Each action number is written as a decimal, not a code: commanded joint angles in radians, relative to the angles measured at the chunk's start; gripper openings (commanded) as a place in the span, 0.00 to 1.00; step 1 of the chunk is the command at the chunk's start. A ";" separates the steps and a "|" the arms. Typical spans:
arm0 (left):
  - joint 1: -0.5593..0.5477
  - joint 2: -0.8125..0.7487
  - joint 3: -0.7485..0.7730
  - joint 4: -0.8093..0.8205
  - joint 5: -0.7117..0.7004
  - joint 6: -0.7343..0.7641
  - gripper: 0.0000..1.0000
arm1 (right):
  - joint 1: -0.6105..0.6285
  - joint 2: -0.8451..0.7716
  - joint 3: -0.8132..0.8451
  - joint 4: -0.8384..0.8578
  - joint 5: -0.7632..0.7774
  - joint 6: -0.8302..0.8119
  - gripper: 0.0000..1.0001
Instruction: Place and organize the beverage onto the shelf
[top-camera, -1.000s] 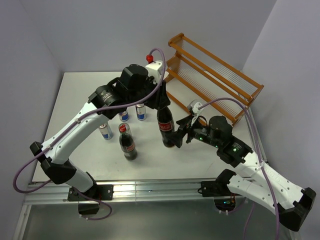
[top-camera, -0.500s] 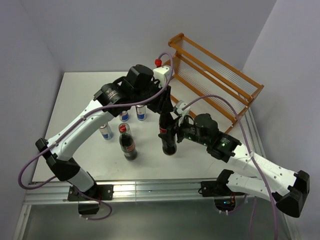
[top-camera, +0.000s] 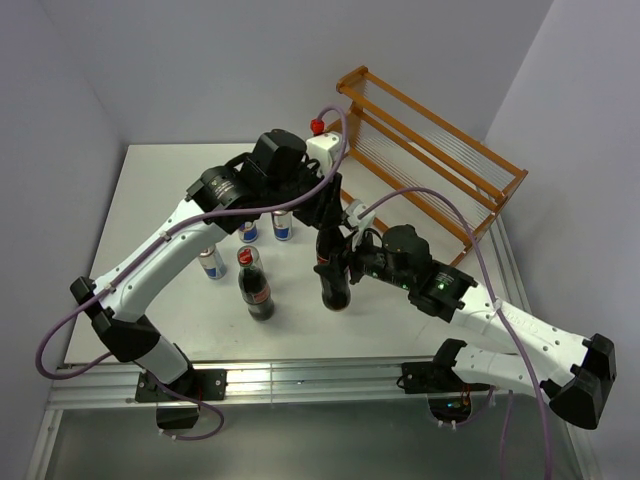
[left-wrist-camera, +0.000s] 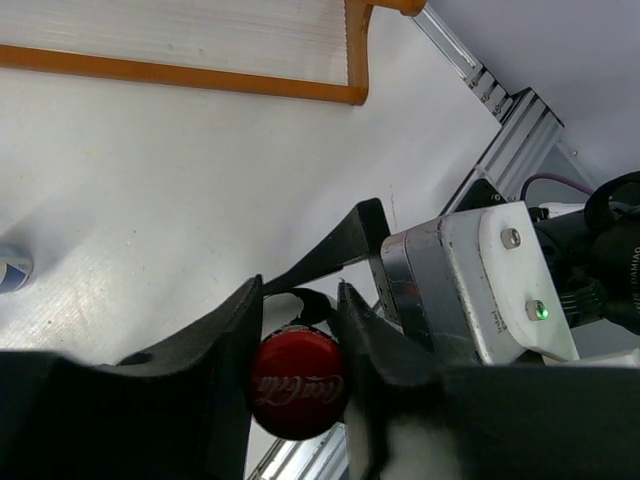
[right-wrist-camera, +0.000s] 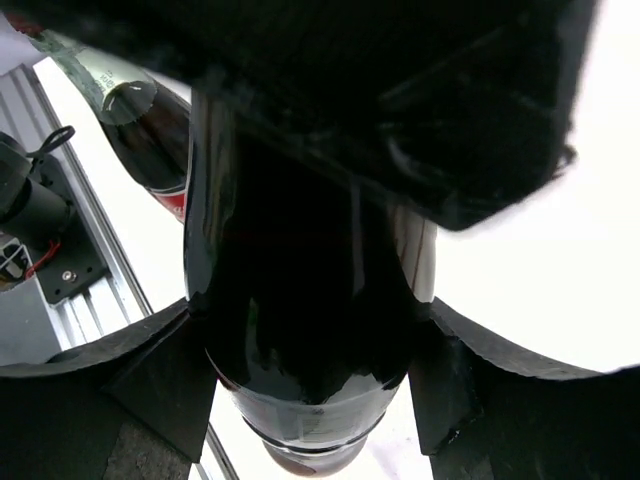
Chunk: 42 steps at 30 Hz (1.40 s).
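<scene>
Cola bottle (top-camera: 334, 282) | upright, cap (left-wrist-camera: 297, 383) up | left jaws grip cap

The left arm (top-camera: 165, 250) and the right arm (top-camera: 510, 325) both wear white shells between black cylindrical joints, and each trails a mauve cable (top-camera: 45, 340). A red knob (top-camera: 317, 126) sits at twelve o'clock on the left arm's white wrist block. The fingers (left-wrist-camera: 215, 340) are matte black. The right arm's silver-and-white housing (left-wrist-camera: 480, 280) bears a screw and a green light (left-wrist-camera: 541, 311).

The cola bottle (right-wrist-camera: 300, 330) is glossy, its red cap (left-wrist-camera: 297, 382) smooth, the table (left-wrist-camera: 150, 180) matt, the shelf (left-wrist-camera: 180, 76) wooden.
</scene>
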<state>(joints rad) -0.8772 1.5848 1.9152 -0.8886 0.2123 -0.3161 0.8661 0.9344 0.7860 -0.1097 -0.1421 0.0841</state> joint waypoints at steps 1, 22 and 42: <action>-0.009 -0.103 0.087 0.232 0.009 -0.041 0.52 | 0.022 -0.040 0.048 0.105 -0.031 0.003 0.00; 0.289 -0.182 -0.002 0.151 -0.688 -0.155 0.99 | -0.025 -0.097 0.185 0.222 0.366 -0.024 0.00; 0.521 -0.592 -0.717 0.350 -0.749 0.006 1.00 | -0.430 0.478 0.948 0.145 0.216 -0.063 0.00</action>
<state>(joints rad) -0.3584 1.0359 1.2541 -0.6487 -0.5110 -0.3500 0.4614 1.4048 1.5196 -0.1963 0.0807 0.0452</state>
